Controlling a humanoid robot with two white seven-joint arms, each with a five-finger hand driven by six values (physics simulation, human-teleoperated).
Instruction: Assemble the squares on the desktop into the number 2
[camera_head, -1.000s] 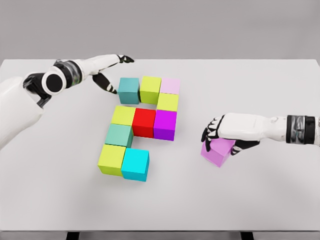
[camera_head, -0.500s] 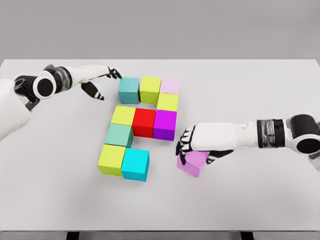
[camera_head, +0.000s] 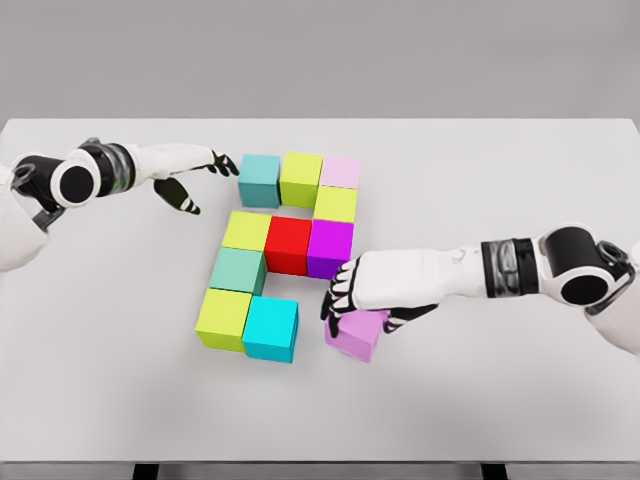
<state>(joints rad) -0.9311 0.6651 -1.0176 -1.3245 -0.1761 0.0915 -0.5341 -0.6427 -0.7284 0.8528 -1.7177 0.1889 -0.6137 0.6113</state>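
The right hand is gripping a smooth, matte violet cube, its fingers curled over the top, just beside the cyan cube ending the blocky row on the white table. The left hand is hovering, fingers spread loosely, beside the teal cube.
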